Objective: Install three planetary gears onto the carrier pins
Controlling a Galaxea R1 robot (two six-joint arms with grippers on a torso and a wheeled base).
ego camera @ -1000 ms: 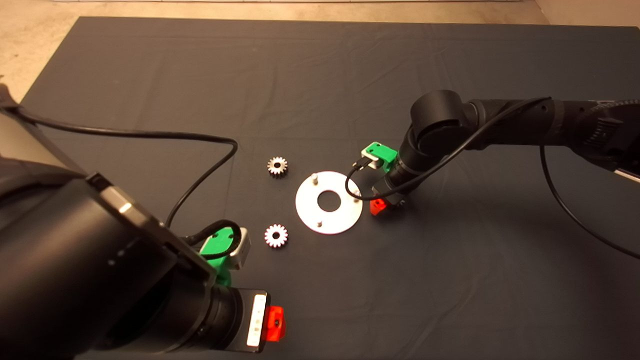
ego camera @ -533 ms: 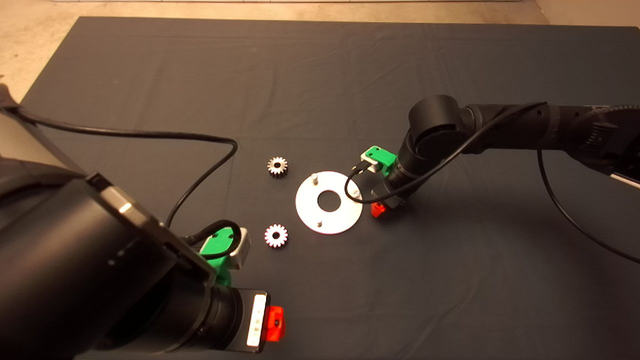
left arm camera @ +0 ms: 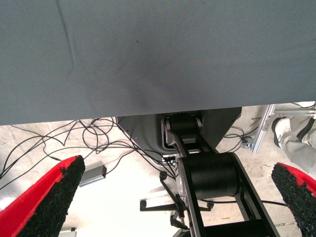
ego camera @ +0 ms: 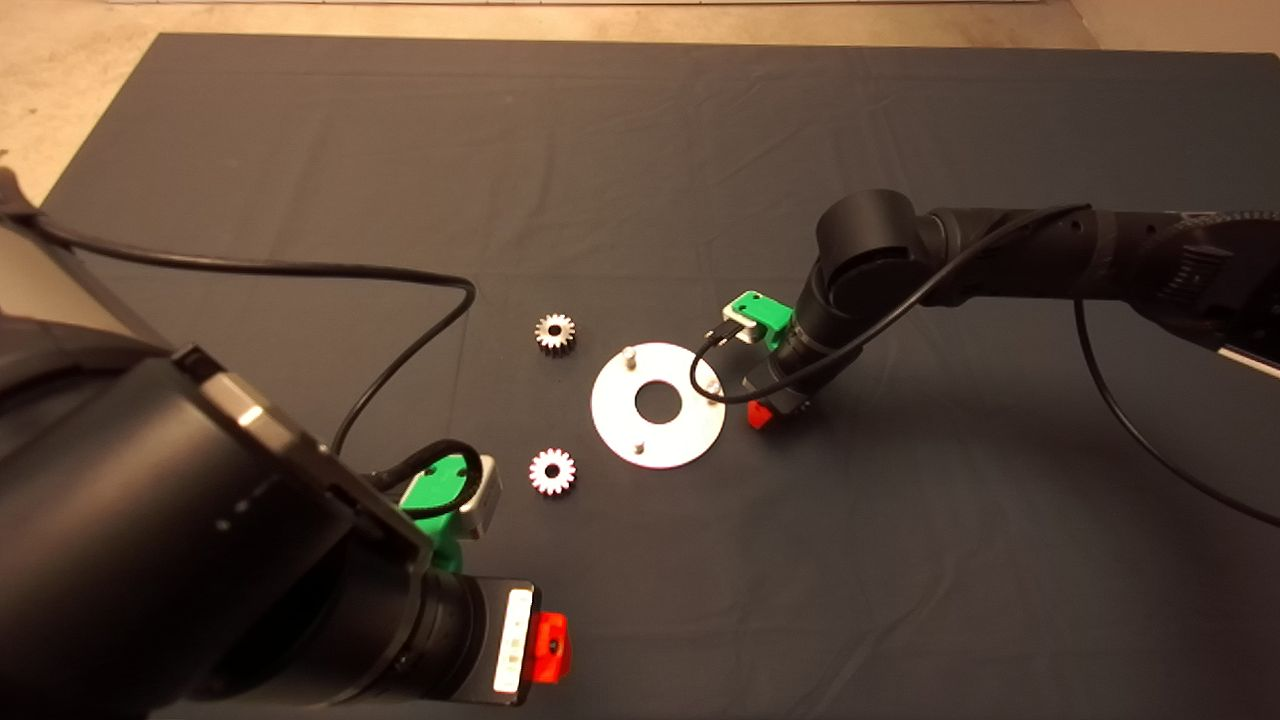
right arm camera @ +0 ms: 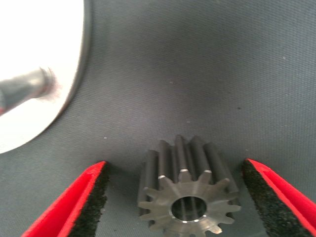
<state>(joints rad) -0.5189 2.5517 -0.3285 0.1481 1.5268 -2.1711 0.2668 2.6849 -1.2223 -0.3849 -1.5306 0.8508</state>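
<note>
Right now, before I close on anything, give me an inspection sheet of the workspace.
Surface: dark mat, creased.
Job's things: disc flat on mat, three pins bare; two gears lie beside it; third gear lies between right gripper's fingers.
Clutter: nothing seen.
Grippers: right gripper open, down at disc's edge; left gripper open, parked near mat's edge.
Cables: one loops over the mat; more on the floor.
Surroundings: bare floor, a stand, a person's leg.

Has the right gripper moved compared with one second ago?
Only its fingers. In the head view the right gripper is closing at the same spot by the rim of the disc, which has stayed put.
</note>
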